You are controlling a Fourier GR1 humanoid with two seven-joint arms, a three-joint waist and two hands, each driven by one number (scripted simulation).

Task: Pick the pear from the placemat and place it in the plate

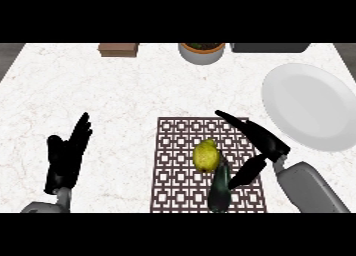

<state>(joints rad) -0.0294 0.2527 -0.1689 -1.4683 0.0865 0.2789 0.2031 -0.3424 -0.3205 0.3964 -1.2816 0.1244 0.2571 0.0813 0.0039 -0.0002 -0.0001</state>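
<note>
A yellow-green pear [205,154] lies on the patterned brown placemat [181,185] at the lower middle of the counter. My right hand [261,141] hovers just right of the pear, open, with long fingers stretched up-left over the mat and the thumb [247,172] pointing down toward a dark green vegetable [220,190]. The fingers are not closed round the pear. A large white plate [312,105] sits at the right, beyond the hand. My left hand [66,157] rests open at the lower left, fingers up.
Along the counter's far edge stand a brown box [119,49], a grey pot with a plant [201,52] and a dark tray [269,47]. The dark green vegetable lies on the mat directly below the pear.
</note>
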